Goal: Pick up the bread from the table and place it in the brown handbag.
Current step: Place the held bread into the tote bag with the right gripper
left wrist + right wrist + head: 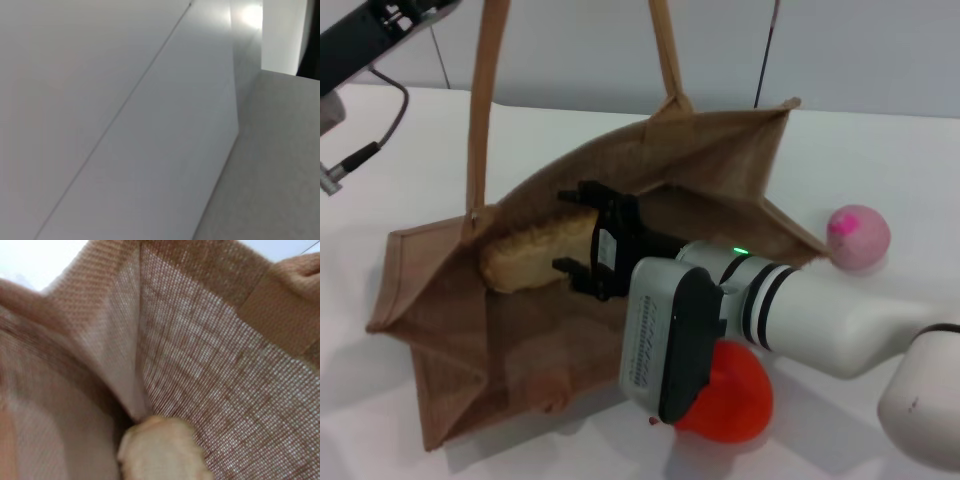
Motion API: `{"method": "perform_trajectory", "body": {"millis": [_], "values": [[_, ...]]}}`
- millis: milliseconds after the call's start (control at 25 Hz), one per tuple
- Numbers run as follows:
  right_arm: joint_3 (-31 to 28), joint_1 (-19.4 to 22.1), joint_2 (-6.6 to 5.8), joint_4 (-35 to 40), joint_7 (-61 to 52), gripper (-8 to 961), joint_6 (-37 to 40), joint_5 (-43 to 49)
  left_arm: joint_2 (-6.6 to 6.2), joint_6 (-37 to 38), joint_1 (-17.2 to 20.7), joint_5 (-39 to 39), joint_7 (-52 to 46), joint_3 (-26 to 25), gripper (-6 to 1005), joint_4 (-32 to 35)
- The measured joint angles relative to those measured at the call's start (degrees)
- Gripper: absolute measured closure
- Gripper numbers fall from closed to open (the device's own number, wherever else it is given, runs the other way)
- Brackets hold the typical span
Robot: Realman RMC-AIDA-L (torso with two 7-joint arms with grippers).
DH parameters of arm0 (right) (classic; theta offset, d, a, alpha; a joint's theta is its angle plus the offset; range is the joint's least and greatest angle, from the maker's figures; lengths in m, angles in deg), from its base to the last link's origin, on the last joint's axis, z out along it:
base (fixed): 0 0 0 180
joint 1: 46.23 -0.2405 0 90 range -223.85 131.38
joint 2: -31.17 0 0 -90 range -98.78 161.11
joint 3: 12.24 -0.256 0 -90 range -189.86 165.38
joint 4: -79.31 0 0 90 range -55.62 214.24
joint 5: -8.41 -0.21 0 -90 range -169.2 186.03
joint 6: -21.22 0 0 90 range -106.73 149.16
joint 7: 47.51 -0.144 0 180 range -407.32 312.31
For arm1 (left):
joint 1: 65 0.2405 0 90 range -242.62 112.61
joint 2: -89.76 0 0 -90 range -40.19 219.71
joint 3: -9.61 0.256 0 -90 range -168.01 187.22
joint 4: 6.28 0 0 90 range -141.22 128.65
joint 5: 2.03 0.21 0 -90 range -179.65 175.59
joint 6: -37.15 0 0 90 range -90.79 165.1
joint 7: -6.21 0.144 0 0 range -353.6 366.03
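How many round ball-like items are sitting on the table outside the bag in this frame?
2. A pink ball lies beside the brown handbag, on the robot's right. An orange-red one lies nearer, partly under the right arm. Others may be hidden.

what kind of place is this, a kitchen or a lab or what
Probably a lab or robot test bench, not a kitchen: a plain white table against a bare wall, holding only props: a brown handbag, a pink ball and an orange fruit.

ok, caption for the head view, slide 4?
Right claw releases the bread inside the open brown handbag on the table.
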Motion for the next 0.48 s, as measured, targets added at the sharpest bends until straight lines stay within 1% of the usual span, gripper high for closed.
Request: {"method": "perform_trajectory", "body": {"millis": [200, 360, 480], "values": [[-0.22, 1.83, -0.38, 2.27, 0.51, 204, -0.46, 0.46, -0.31, -0.14, 2.08, -2.01, 0.00, -0.02, 878, -0.11], [-0.39, 3.14, -0.55, 3.16, 0.59, 73, -1.45, 0.51, -0.38, -0.43, 2.80, -2.59, 0.54, -0.07, 881, -0.28], [-0.41, 5.11, -0.77, 4.08, 1.32, 61, -4.06, 0.52, -0.42, -1.13, 3.28, -2.74, 1.65, -0.44, 875, -0.42]]}}
